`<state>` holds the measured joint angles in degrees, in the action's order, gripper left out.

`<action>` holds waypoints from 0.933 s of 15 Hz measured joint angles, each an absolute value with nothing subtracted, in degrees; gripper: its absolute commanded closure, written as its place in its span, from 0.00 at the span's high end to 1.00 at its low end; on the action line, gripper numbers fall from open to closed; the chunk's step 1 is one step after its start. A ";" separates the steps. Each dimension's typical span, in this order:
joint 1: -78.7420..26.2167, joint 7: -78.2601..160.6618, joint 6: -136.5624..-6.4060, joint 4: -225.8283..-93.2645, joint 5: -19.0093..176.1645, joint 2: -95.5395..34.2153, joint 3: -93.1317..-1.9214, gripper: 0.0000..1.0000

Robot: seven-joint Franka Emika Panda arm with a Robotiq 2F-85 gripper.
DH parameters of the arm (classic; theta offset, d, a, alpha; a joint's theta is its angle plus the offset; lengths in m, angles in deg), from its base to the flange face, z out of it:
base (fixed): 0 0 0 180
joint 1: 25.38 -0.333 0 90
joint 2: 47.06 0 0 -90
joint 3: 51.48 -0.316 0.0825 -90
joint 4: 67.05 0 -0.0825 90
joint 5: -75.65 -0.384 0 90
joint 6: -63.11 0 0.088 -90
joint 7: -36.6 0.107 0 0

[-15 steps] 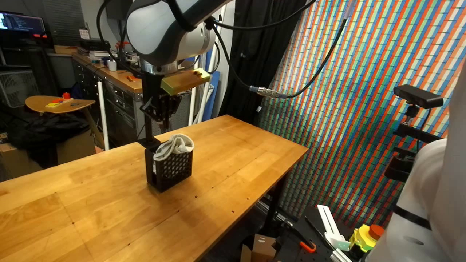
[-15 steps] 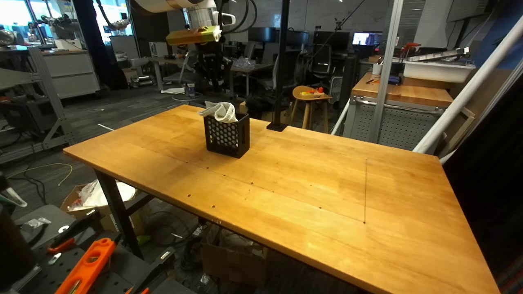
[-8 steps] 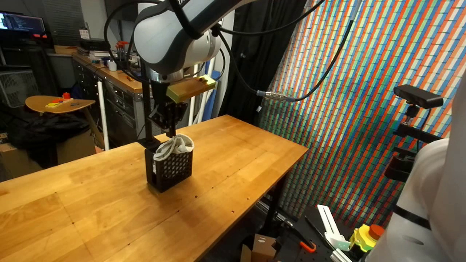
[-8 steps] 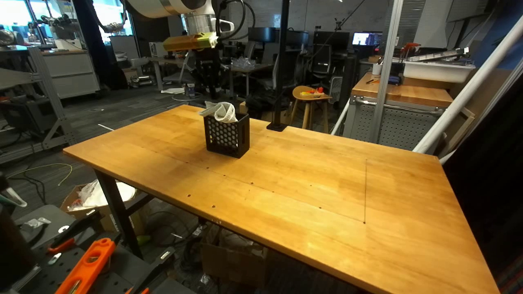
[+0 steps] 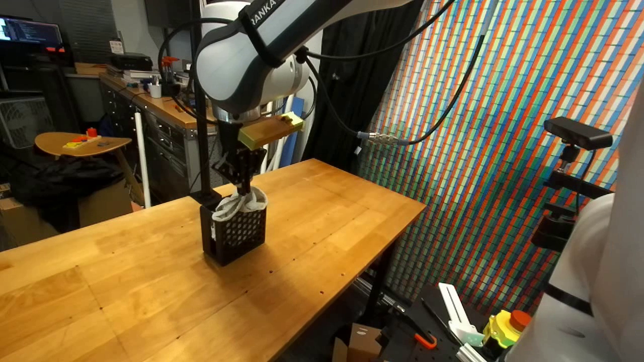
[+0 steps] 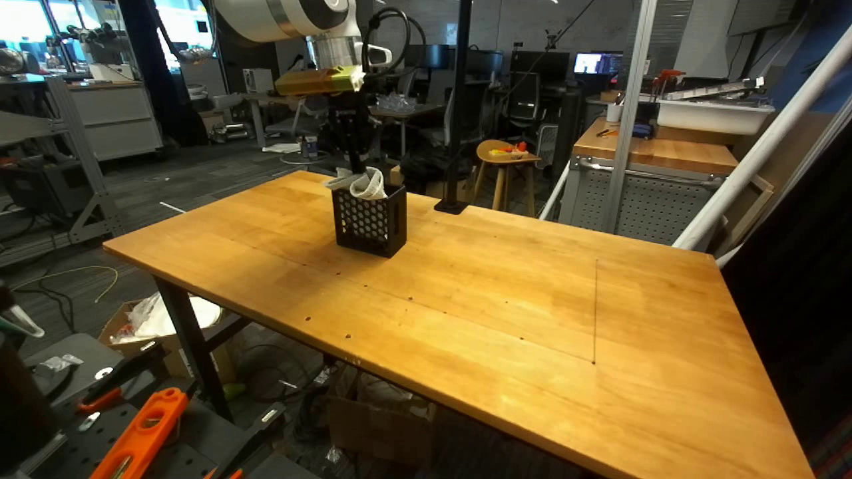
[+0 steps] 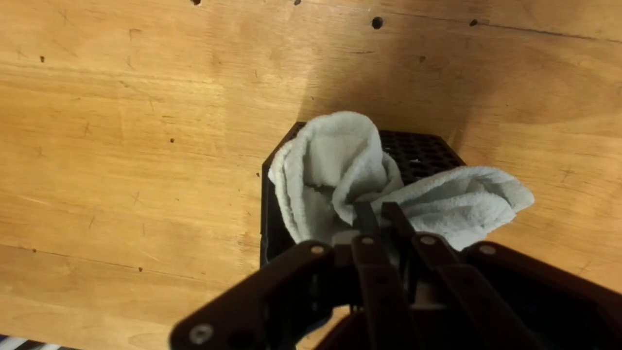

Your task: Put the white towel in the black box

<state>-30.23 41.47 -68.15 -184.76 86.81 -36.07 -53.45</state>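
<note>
Wrist view, left to right: black box [image 7: 273, 221] wall; one looped fold of white towel [image 7: 359, 182]; pincer [image 7: 377, 210], clenched, its two tips down among the folds; another fold jutting past the rim. Towel bunched in the box's mouth, directly beneath the pincer. Count: one towel, one black box, one pincer; table [image 6: 452, 293] below. A second ago tips hung clear above the towel; now lowered into it. Box unmoved.

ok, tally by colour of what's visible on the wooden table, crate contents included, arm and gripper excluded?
Black: 2 (black box, black post)
White: 1 (white towel)
Total: 3
</note>
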 measured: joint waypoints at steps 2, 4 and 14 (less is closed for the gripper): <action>-29.77 41.26 -69.15 -184.76 86.76 -35.16 -53.42 0.12; -29.41 40.89 -70.13 -184.75 86.52 -34.21 -53.41 0.12; -29.28 37.74 -72.13 -180.68 85.72 -29.57 -54.26 0.12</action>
